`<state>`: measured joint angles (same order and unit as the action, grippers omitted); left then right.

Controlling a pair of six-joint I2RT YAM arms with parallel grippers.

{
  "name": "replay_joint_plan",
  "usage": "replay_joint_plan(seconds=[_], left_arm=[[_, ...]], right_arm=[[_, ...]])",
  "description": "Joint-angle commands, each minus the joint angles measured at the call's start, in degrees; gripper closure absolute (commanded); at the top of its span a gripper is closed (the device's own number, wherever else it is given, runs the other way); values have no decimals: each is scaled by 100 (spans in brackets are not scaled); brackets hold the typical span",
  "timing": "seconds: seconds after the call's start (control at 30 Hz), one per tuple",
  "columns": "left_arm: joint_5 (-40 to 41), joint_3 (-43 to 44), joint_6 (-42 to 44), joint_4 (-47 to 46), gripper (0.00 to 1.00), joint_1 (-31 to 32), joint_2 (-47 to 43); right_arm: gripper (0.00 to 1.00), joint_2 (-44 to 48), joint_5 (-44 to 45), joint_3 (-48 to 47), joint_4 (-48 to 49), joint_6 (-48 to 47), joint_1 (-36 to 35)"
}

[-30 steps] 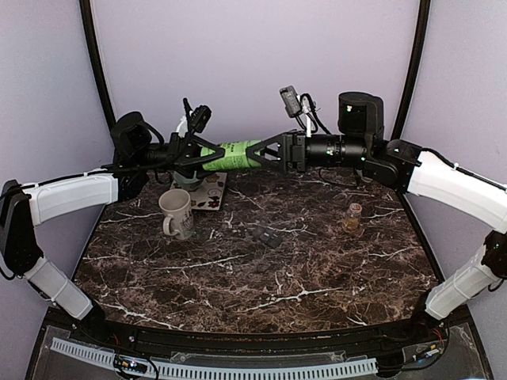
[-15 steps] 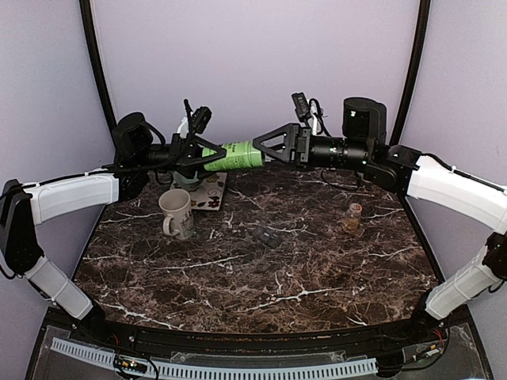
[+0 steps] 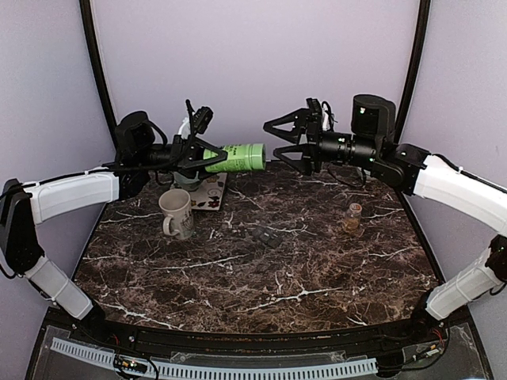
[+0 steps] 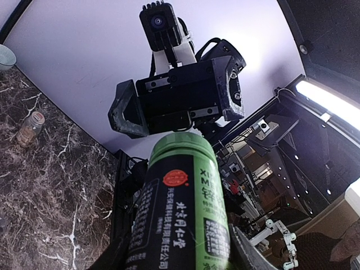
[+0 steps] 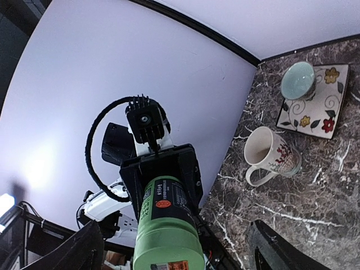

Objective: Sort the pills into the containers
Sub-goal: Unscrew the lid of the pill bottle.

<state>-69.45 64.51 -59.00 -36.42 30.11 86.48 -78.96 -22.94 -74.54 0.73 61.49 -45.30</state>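
Count: two grippers, one bottle, one mug, one bowl, one tile, one jar, one container strip. My left gripper (image 3: 207, 158) clamps the green bottle (image 3: 238, 157), a smooth plastic cylinder with a black printed label, held level above the table's far edge. My right gripper (image 3: 283, 141) faces its free end, jaws spread wide, apart from it, holding nothing. On the dark, white-veined marble table (image 3: 261, 285): glossy white mug (image 3: 177, 212); pale teal bowl (image 5: 298, 80) on a square flowered tile (image 3: 212, 195); containers (image 3: 267, 236), one low dark grey strip mid-table, compartments unresolved; small clear jar (image 3: 353, 217) at right holding tan-yellow pills (image 3: 352, 225), uncountable.
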Motion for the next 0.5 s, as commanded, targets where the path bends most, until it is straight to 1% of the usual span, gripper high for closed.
replay_joint_plan(seconds=[0.0, 0.2, 0.47], left_arm=[[-45, 295, 329, 31, 100, -7, 21], [-52, 442, 448, 171, 100, -7, 118], [-18, 549, 702, 472, 100, -7, 165]], right_arm=[[10, 133, -118, 78, 20, 591, 25], [7, 170, -273, 193, 42, 791, -17], [6, 47, -405, 13, 9, 837, -164]])
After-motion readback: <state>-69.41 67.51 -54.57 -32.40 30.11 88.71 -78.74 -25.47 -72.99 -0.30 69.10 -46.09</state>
